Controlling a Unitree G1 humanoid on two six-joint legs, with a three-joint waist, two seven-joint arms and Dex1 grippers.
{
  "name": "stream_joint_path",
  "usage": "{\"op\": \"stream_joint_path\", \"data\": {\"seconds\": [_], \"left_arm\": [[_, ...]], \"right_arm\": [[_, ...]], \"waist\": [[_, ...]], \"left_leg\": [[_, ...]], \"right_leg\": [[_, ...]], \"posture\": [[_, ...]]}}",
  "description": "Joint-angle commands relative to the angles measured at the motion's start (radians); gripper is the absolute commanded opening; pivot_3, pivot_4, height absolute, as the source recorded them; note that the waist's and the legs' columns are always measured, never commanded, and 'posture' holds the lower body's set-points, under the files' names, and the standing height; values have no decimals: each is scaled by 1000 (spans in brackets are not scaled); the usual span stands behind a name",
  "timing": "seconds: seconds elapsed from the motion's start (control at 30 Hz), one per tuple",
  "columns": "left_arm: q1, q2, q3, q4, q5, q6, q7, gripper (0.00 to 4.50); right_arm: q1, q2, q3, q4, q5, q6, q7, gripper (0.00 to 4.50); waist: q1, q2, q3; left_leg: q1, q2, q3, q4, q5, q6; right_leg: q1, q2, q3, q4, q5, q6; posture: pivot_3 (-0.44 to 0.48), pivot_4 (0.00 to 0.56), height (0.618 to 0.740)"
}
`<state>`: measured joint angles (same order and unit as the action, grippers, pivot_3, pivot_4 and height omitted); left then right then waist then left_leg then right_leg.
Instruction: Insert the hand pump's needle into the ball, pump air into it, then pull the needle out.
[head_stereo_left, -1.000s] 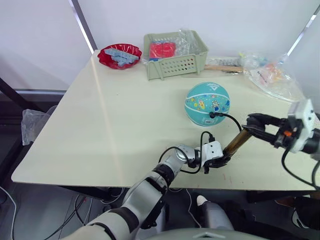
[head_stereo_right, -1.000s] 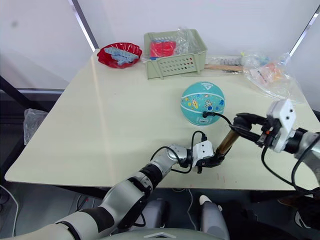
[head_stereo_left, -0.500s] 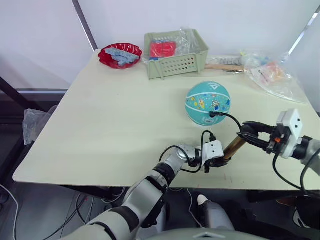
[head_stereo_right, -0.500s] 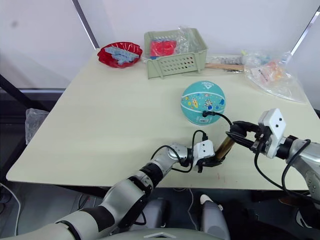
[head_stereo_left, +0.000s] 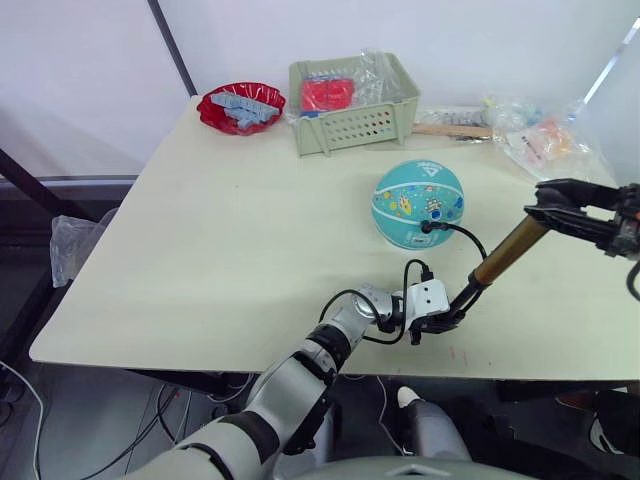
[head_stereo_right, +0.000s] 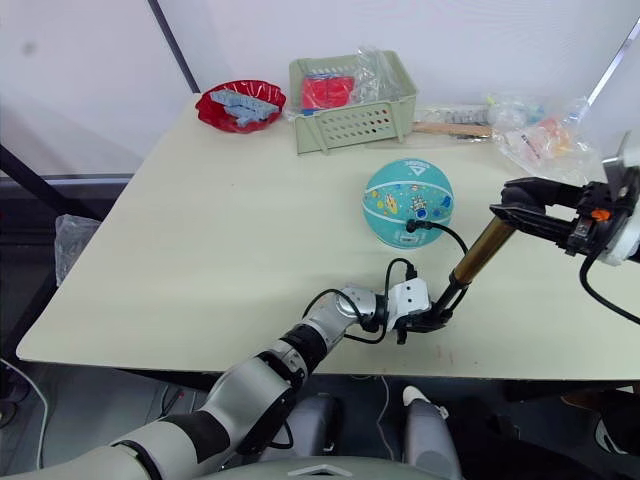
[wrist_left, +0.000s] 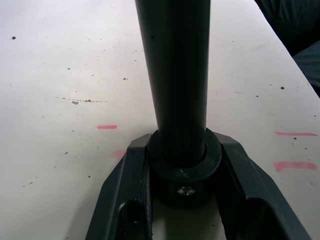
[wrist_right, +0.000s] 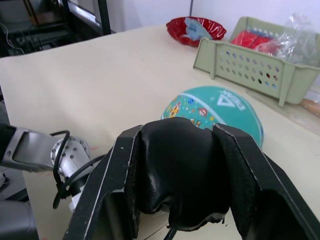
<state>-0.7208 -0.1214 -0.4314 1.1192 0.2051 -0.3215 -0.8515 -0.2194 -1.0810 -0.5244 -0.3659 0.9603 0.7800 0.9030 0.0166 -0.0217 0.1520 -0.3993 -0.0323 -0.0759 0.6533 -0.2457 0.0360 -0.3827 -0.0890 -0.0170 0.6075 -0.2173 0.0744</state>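
Note:
The teal ball (head_stereo_left: 417, 203) rests right of the table's middle. A thin black hose (head_stereo_left: 463, 236) meets its near side at a black fitting; the needle itself is hidden there. The hand pump (head_stereo_left: 505, 252) leans up from the table's front edge, a bronze barrel above and a black rod (wrist_left: 175, 70) below. My left gripper (head_stereo_left: 446, 320) is shut on the pump's black base collar (wrist_left: 185, 167) down on the table. Raised to the right of the ball, my right gripper (head_stereo_left: 548, 208) is shut on the pump's black handle (wrist_right: 180, 167).
A green basket (head_stereo_left: 350, 128) holding red items stands at the back, with a red bowl (head_stereo_left: 240, 108) to its left. Clear plastic bags (head_stereo_left: 548, 145) and a wooden-handled tool (head_stereo_left: 448, 131) lie at the back right. The table's front edge runs just in front of my left gripper.
My right gripper has moved up and to the right with the handle, drawing the pump out longer, so a black rod now shows below the bronze barrel. The left gripper has stayed put.

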Motion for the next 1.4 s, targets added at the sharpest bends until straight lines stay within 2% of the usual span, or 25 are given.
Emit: {"op": "stream_joint_path", "data": {"seconds": [0.03,0.23,0.33,0.43,0.57,0.77,0.97,1.2,1.4], "left_arm": [[56,52,-36,115,75,70,19,1188],[58,53,-37,116,75,68,20,1188],[60,52,-37,117,75,69,22,1188],[60,52,-36,117,74,71,25,1188],[62,53,-36,117,74,70,28,1188],[62,53,-38,118,80,70,29,1188],[59,52,-36,120,80,70,28,1188],[62,54,-43,120,85,64,19,1188],[62,55,-44,120,87,59,15,1188]], "right_arm": [[-60,-61,-142,24,20,3,-8,1632],[-61,-56,-149,18,42,39,-13,1632],[54,-15,-68,-37,-33,16,14,1632],[110,36,-23,-53,-72,-30,5,1632],[199,102,91,-51,-212,-148,-4,1632],[271,232,241,4,-344,-283,-48,1632],[315,295,318,42,-434,-378,-51,1632],[267,269,239,-8,-355,-369,-20,1632],[187,176,110,-44,-219,-279,26,1632]], "waist": [[0,0,0],[1,1,1],[2,-1,-1],[1,-5,-4],[0,-9,-6],[-2,-15,-15],[-1,-17,-17],[-1,-14,-15],[1,-3,-7]], "left_leg": [[0,0,0,0,0,0],[-2,0,0,0,0,0],[-2,0,0,0,2,4],[-1,1,0,-1,2,4],[1,1,0,0,0,0],[3,2,-1,-1,0,-1],[3,2,-1,-1,0,-1],[3,2,-1,-1,0,-1],[1,0,-1,0,0,0]], "right_leg": [[0,0,0,0,0,0],[-2,0,0,0,0,0],[-3,0,0,0,0,0],[-2,1,0,0,0,1],[0,0,1,0,0,0],[1,-1,0,0,0,0],[1,0,0,0,0,0],[1,1,0,0,0,0],[0,1,0,0,0,0]], "posture": [[0,150,737],[0,150,737],[0,150,737],[0,150,737],[0,150,737],[0,150,737],[0,150,737],[0,150,737],[0,150,737]]}}
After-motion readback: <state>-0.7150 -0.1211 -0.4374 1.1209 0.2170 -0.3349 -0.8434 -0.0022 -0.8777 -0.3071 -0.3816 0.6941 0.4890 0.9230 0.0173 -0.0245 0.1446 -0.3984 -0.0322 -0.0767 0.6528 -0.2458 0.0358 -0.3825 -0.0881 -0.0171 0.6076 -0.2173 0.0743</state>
